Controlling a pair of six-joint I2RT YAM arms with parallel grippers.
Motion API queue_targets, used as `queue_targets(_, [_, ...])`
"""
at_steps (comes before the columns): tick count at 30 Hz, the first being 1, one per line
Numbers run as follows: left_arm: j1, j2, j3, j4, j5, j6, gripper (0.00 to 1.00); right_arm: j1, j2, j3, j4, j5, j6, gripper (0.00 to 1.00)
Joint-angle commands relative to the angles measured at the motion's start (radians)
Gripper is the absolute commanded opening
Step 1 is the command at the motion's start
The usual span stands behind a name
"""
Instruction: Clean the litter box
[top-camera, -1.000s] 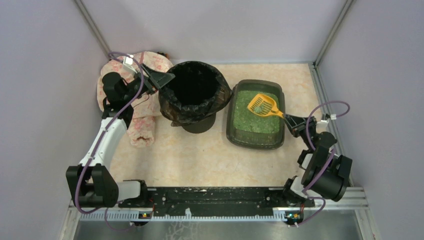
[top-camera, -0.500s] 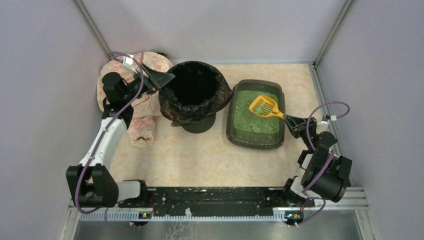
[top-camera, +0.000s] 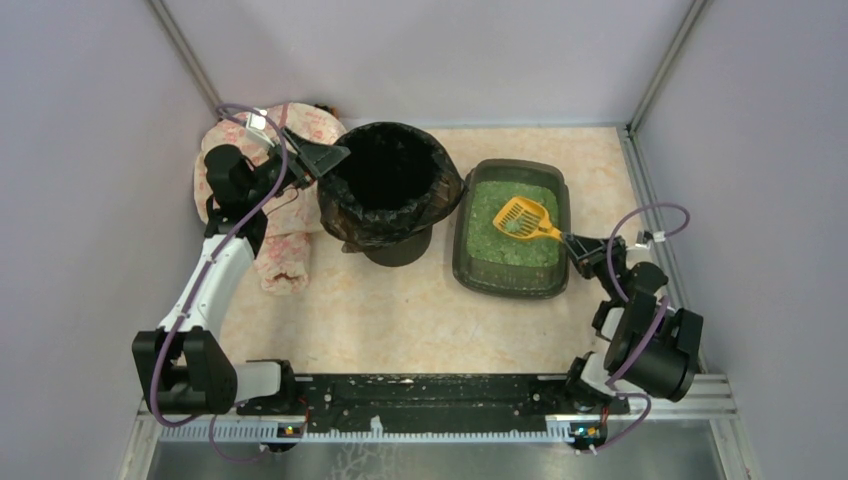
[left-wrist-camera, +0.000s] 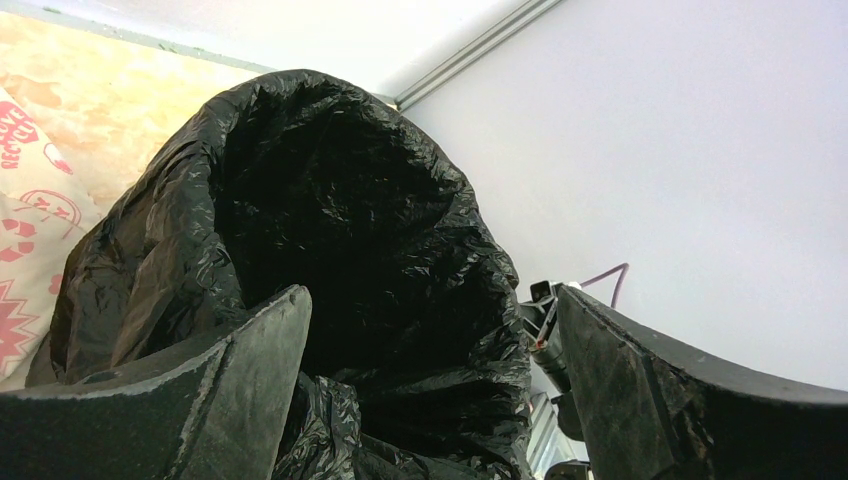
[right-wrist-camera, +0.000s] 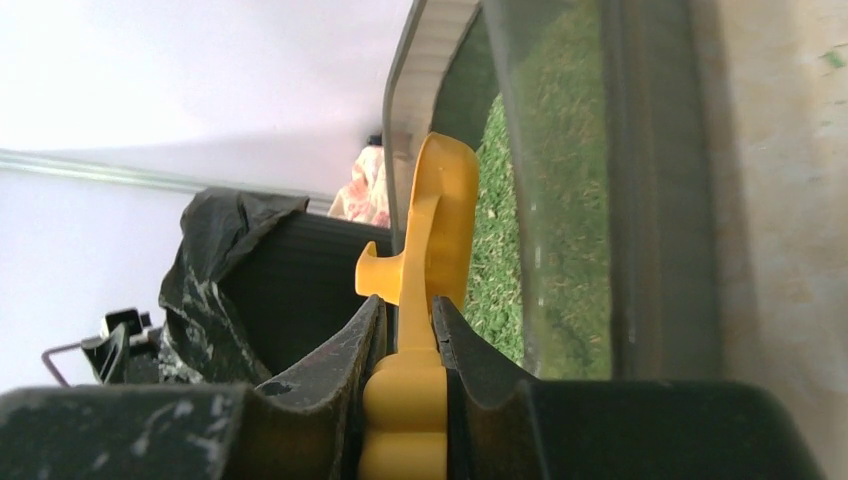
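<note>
Two hands stood apart: the right hand (top-camera: 573, 241), clenched on the yellow scoop (top-camera: 522, 216), held it leftward over the litter box (top-camera: 505, 284) (its long axis running away from the arms); the released left hand (top-camera: 325, 158) hovered by the bin (top-camera: 350, 225).

The black-bagged bin (left-wrist-camera: 340, 200) is seen filling the frame, its open mouth flanked by the widely spread fingers (left-wrist-camera: 240, 390) of the left hand (left-wrist-camera: 430, 300). Left of the bin, a red-printed cloth (left-wrist-camera: 22, 230) is seen on the counter (left-wrist-camera: 110, 90).
</note>
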Motion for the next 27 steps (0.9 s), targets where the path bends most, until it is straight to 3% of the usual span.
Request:
queue_targets(1, [0.001,0.014,-0.020,-0.017,0.020,0.000,0.99,0.024,-0.052,0.016,0.054,0.038,-0.009,0.00])
queue_targets(3, [0.001,0.013,-0.023,-0.017,0.021,-0.001,0.99,0.012,-0.089,0.027,-0.071,0.069,-0.055,0.00])
queue_targets(5, [0.002,0.012,-0.023,-0.017,0.017,0.002,0.99,0.064,-0.091,0.114,-0.207,-0.028,-0.169,0.00])
queue_targets(7, [0.001,0.014,-0.020,-0.018,0.021,0.000,0.99,0.039,-0.119,0.070,-0.110,0.034,-0.097,0.00])
queue_targets(9, [0.001,0.012,-0.021,-0.017,0.020,-0.001,0.99,0.000,-0.153,0.060,-0.175,0.063,-0.091,0.00])
queue_targets(11, [0.001,0.010,-0.022,-0.017,0.018,0.000,0.99,0.043,-0.128,0.149,-0.280,-0.029,-0.189,0.00])
queue_targets(14, [0.002,0.013,-0.021,-0.016,0.023,-0.004,0.99,0.039,-0.099,0.090,-0.093,-0.002,-0.061,0.00])
queue_targets(17, [0.001,0.006,-0.024,-0.015,0.017,-0.002,0.99,0.051,-0.043,0.127,-0.086,-0.084,-0.071,0.00])
queue_targets(20, [0.000,0.007,-0.021,-0.020,0.019,0.001,0.99,0.036,0.040,0.064,0.206,-0.060,0.091,0.00])
queue_targets(22, [0.001,0.008,-0.024,-0.016,0.021,-0.003,0.99,0.049,0.106,0.080,0.283,-0.106,0.120,0.00])
queue_targets(24, [0.002,0.009,-0.023,-0.016,0.020,-0.001,0.99,0.042,0.173,0.043,0.468,-0.076,0.217,0.00])
queue_targets(27, [0.000,0.008,-0.025,-0.017,0.017,-0.001,0.99,0.040,0.252,0.048,0.537,-0.084,0.246,0.00])
